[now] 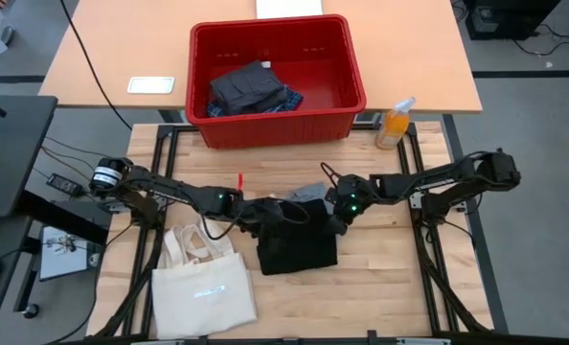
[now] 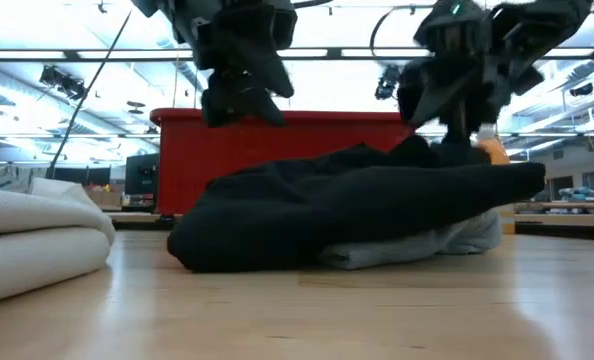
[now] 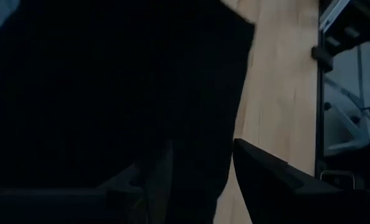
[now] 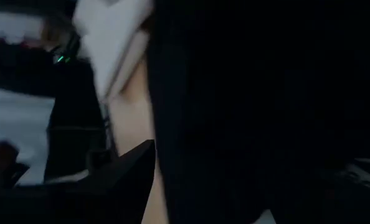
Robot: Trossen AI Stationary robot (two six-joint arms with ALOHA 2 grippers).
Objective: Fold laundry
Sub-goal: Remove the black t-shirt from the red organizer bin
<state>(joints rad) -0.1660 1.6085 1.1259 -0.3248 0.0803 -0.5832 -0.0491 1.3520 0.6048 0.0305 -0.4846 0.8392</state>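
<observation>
Lying near the middle of the pale wooden tabletop (image 1: 390, 278), a soft black garment (image 1: 297, 244), bunched into a rough rectangle with a rumpled, humped surface. Tucked beneath its far edge and touching it, a crumpled light grey fabric piece (image 1: 308, 194), peeking out along the table surface in the low view. Heaped loosely beyond the table's far edge, folded charcoal garments (image 1: 248, 88) with a blue plaid piece (image 1: 291, 100) showing beside them.
</observation>
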